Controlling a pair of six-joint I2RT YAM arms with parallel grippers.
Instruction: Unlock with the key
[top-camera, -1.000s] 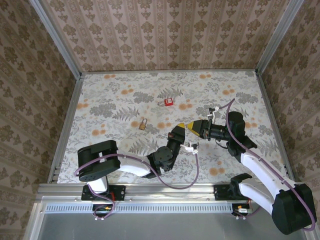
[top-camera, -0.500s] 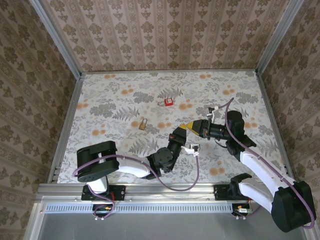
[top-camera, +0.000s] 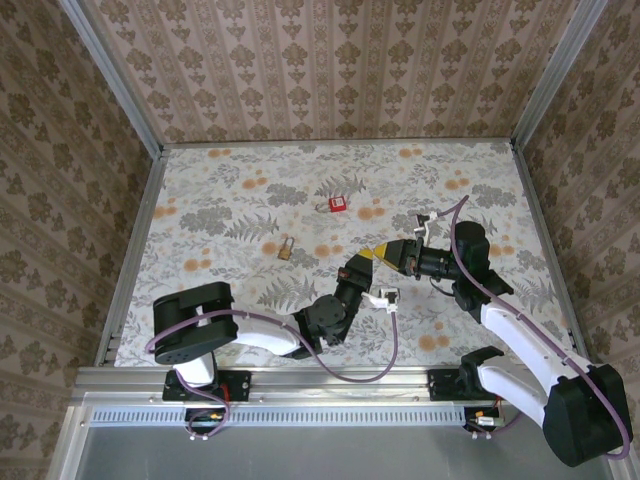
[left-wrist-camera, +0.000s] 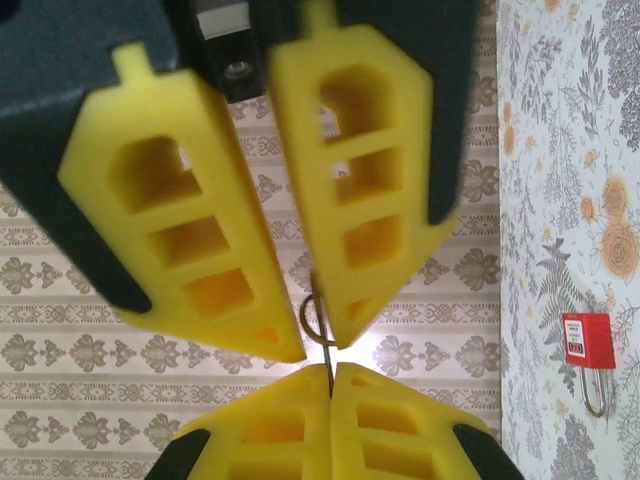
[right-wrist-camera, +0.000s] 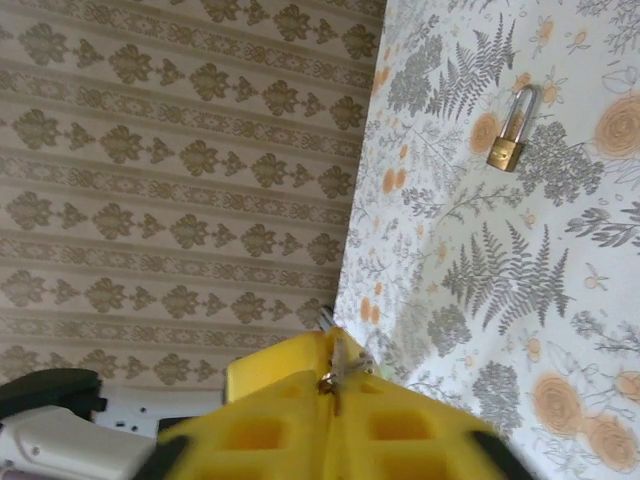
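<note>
2 grippers meet tip to tip over the flowered table (top-camera: 240, 190), a little right of its middle in the top view. The left gripper (left-wrist-camera: 330, 375) has its yellow fingers (left-wrist-camera: 270, 430) pressed fully together, and a thin metal part of the key (left-wrist-camera: 327, 365) is clamped in the seam between them. The right gripper (left-wrist-camera: 320, 338) comes from the opposite side. Its 2 tips are slightly open around the looped end of the same key, so only the left pincer holds this 1 small piece, which is off the table surface. In the right wrist view the key shows as a small metal bit at the seam of the yellow tips. 2 padlocks lie flat on the table, both apart from the grippers. The red padlock (left-wrist-camera: 586, 340) is on the far side of them, toward the back wall (top-camera: 330, 70). The brass padlock (right-wrist-camera: 508, 140) is to the left of them in the top view, nearer than the red one, and its shackle looks closed
</note>
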